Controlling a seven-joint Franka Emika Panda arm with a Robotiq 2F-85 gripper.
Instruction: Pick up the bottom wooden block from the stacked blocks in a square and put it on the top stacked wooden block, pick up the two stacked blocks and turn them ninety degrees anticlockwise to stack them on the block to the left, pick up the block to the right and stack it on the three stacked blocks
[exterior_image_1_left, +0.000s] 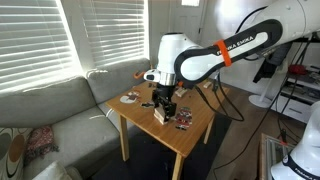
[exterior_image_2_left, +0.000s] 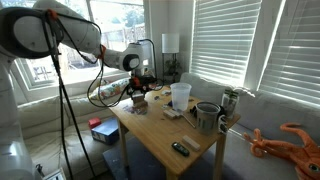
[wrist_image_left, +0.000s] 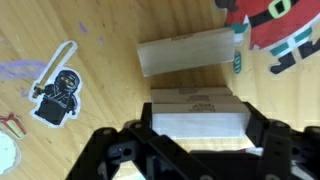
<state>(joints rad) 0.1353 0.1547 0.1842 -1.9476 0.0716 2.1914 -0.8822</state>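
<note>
In the wrist view my gripper (wrist_image_left: 197, 120) has its black fingers against both sides of a pale tan wooden block (wrist_image_left: 198, 122). That block sits on top of more stacked blocks, whose edges show just beyond it (wrist_image_left: 195, 98). Another wooden block (wrist_image_left: 188, 55) lies flat on the table farther out, slightly tilted. In both exterior views the gripper (exterior_image_1_left: 163, 103) (exterior_image_2_left: 138, 92) points down over the blocks (exterior_image_1_left: 160, 116) (exterior_image_2_left: 139, 103) on the small wooden table (exterior_image_1_left: 200, 128).
A ninja sticker (wrist_image_left: 58, 95) and a Santa sticker (wrist_image_left: 280, 30) lie on the tabletop. A clear cup (exterior_image_2_left: 180, 95), a dark mug (exterior_image_2_left: 207, 117) and a remote (exterior_image_2_left: 180, 148) stand on the table. A glass jar (exterior_image_1_left: 130, 97) is near its far corner. A couch (exterior_image_1_left: 50, 110) is beside it.
</note>
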